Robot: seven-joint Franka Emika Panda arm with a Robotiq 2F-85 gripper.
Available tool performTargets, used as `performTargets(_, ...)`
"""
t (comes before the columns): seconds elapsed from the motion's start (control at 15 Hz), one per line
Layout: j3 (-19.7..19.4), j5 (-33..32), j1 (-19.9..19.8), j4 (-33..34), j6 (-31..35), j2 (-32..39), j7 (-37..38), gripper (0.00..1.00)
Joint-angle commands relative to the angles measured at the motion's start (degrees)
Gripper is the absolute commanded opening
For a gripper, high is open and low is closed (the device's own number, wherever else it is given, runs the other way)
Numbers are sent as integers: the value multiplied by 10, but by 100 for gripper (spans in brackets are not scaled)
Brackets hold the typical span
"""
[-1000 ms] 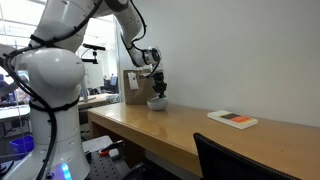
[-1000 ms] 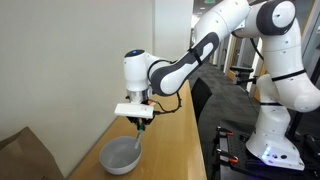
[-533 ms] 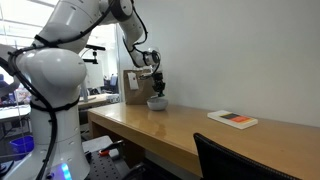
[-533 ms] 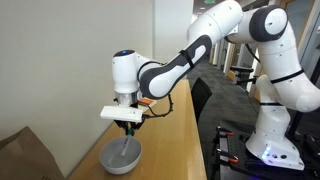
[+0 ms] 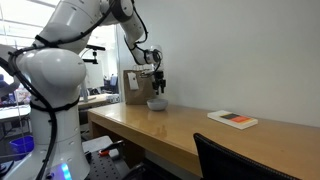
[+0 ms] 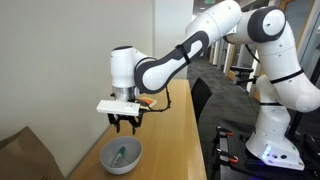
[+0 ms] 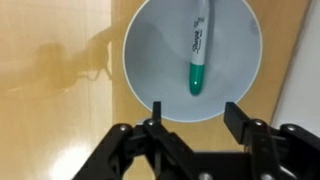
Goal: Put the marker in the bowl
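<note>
The marker [image 7: 198, 50] is released. Half a second ago it was pinched low over the bowl [image 6: 110, 163]; now it lies inside, and the gripper [image 6: 124, 124] has lifted, jaws spread and empty. Task looks done. The wrist view shows the marker's green end and label, while in an exterior view the bowl [image 5: 156, 103] wall hides it.

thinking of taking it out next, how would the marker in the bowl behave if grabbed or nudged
The marker looks like a rigid plastic pen, so it is probably stiff and light. Its round barrel lies on the curved inside of the bowl, so a nudge may roll it. The smooth barrel might slip in a closing gripper.
</note>
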Motion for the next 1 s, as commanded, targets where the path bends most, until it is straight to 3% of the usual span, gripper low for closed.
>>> performTargets(0.0, -11, 15, -5, -22, -16, -31, -21, 99)
performTargets(0.33, -11, 29, -31, -81, -5, -103, -67, 100)
performTargets(0.93, 8, 120, -65, -219, 9, -277, -219, 100)
